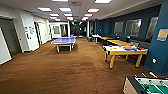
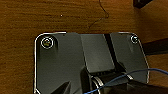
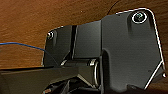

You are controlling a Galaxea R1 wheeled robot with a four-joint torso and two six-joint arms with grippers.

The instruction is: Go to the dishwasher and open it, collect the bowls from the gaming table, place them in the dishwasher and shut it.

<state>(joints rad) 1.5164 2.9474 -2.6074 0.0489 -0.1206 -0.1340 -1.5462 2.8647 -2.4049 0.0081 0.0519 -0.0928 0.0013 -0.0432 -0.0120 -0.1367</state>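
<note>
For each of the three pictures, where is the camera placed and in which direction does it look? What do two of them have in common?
Head view: high on the robot, facing forward and down a hall; the gaming table stands right, a blue ping-pong table ahead, a foosball table near right. None of the robot's body is visible.
Left wrist view: on the left arm, looking down at the brown floor; the robot's dark plate is visible.
Right wrist view: on the right arm, looking at the same floor; its dark plate is visible.
Both wrist views share that floor, also seen from the head.
</note>
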